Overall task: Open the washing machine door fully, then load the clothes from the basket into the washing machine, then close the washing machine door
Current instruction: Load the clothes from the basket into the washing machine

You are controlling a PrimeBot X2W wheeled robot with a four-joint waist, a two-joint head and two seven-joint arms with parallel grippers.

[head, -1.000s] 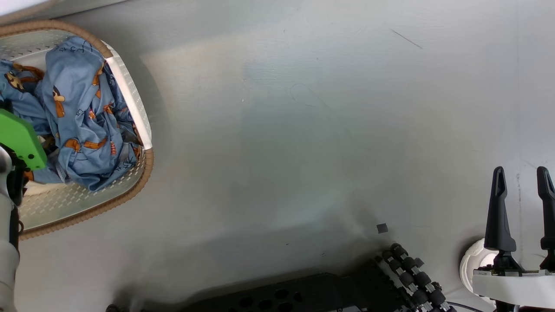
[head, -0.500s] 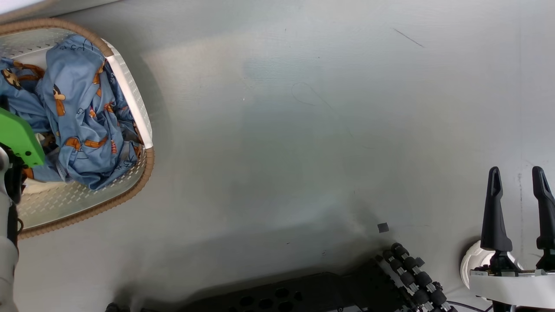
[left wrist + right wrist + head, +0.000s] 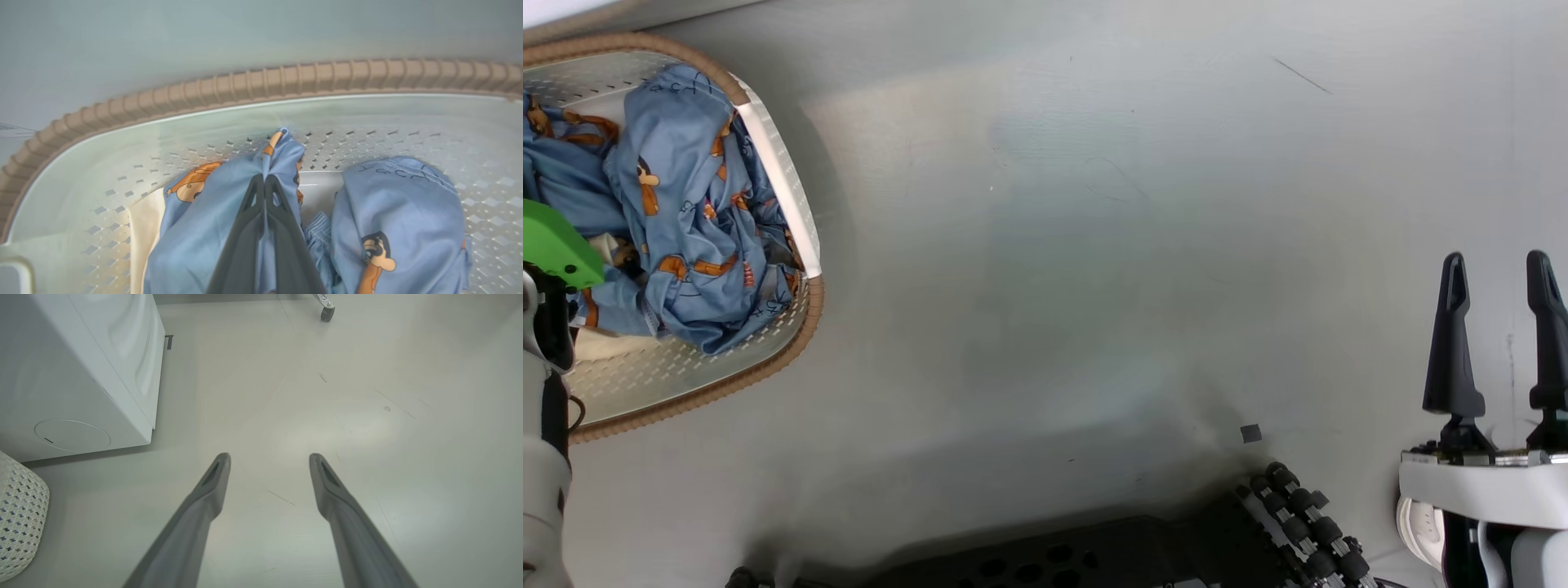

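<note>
Blue clothes point(image 3: 192, 228): pinched in the closed left gripper point(image 3: 264, 179), down inside basket point(image 3: 245, 83).
Right gripper point(image 3: 269, 457): spread wide, empty, over floor point(image 3: 367, 416).

No text can be read; dark printed marks point(image 3: 380, 168) on the clothes point(image 3: 398, 204) are illegible.

The clothes point(image 3: 192, 241) are soft, matt blue cloth, creased and folded, with a stitched hem and printed orange-brown figures. The cream cloth point(image 3: 141, 228) looks plain and equally dull. The basket point(image 3: 286, 79) is pale perforated plastic with a faint sheen inside, and its brown rim is ribbed like weave. The left pincer point(image 3: 264, 179) and right pincer point(image 3: 269, 459) have dark, matt, smooth fingers point(image 3: 204, 498), seemingly plastic. The washing machine point(image 3: 61, 367) has smooth white panels with a soft gloss. The floor point(image 3: 1094, 245) is smooth, pale and lightly scuffed.
</note>
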